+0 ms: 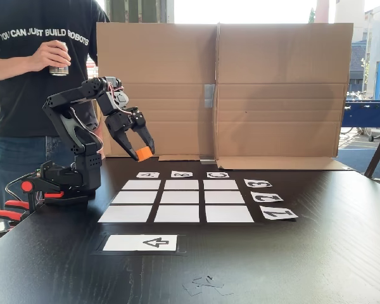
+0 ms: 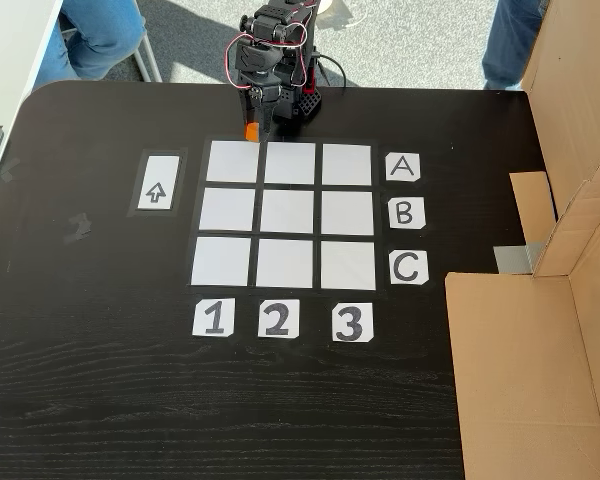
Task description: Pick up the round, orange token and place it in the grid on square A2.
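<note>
The orange token (image 1: 145, 154) hangs above the table with my gripper (image 1: 142, 151) shut on it, fingers pointing down. In the fixed view from above, the token (image 2: 251, 131) and gripper (image 2: 252, 126) sit just beyond the grid's (image 2: 288, 213) edge, near the border between the cells A1 and A2. The grid (image 1: 177, 201) lies flat to the right of the arm's base. Square A2 (image 1: 134, 197) is the middle cell of the left column there. From above, square A2 (image 2: 289, 163) is the middle cell of the top row, bare and white.
A white card with a black arrow (image 1: 140, 242) lies in front of the grid. A tall cardboard wall (image 1: 240, 88) stands behind it. A person holding a can (image 1: 59, 68) stands behind the arm. Red clamps (image 1: 12, 212) hold the base at the table's left edge.
</note>
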You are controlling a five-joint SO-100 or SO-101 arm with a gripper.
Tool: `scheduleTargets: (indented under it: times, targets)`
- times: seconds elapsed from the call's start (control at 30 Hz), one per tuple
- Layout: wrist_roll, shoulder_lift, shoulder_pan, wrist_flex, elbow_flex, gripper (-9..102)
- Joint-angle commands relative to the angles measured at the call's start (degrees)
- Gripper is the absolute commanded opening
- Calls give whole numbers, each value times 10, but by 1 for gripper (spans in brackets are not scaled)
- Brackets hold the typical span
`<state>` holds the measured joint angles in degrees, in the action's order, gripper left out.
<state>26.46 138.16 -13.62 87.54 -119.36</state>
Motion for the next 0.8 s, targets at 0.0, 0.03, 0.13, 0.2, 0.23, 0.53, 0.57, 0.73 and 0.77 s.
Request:
scheduleTargets:
  times: [0.0,0.03,0.13,0.2,0.23,0.53,0.57,0.73,0.77]
  targets:
    - [-17,22,30,9,-3,0]
    - [-22,23,35,9,-8,0]
    - [-34,34,63,9,-56,0]
    - [-36,38,90,9,-88,0]
    - [-36,40,99,9,-100,0]
    - [-42,39,168,0,-165,0]
    - [-42,37,175,-4,-171,0]
    - [-43,20,191,-40,-202,0]
    - [-43,18,192,-50,-210,0]
